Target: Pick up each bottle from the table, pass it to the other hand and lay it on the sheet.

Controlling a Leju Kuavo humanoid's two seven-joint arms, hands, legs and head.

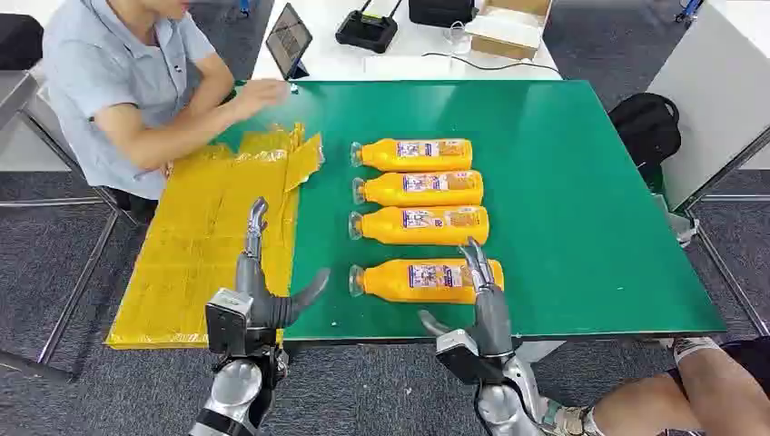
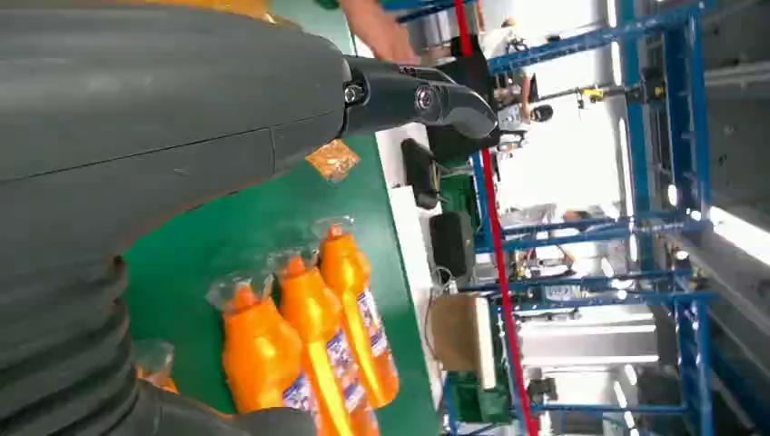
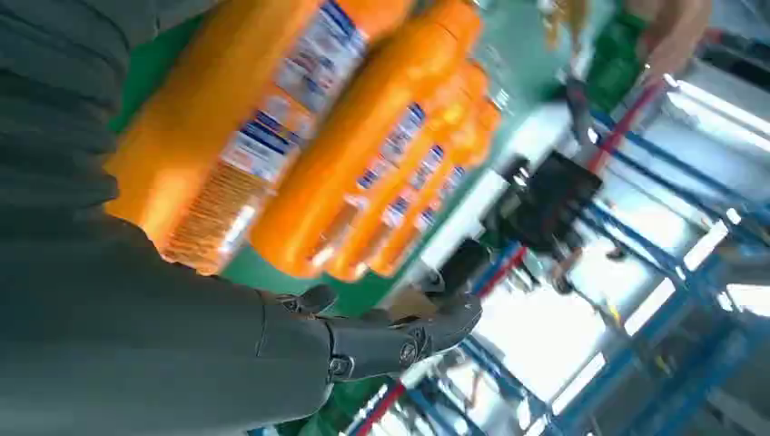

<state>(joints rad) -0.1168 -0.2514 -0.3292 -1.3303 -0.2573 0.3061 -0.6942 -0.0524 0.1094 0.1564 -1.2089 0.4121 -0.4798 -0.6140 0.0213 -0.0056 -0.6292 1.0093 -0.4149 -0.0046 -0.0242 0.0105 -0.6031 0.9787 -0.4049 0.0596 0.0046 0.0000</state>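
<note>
Four orange bottles (image 1: 419,217) lie side by side on the green table (image 1: 581,227), right of the yellow sheet (image 1: 213,236). My right hand (image 1: 481,300) hangs over the nearest bottle (image 1: 422,280), fingers apart, gripping nothing. My left hand (image 1: 263,282) spreads empty above the sheet's edge.
</note>
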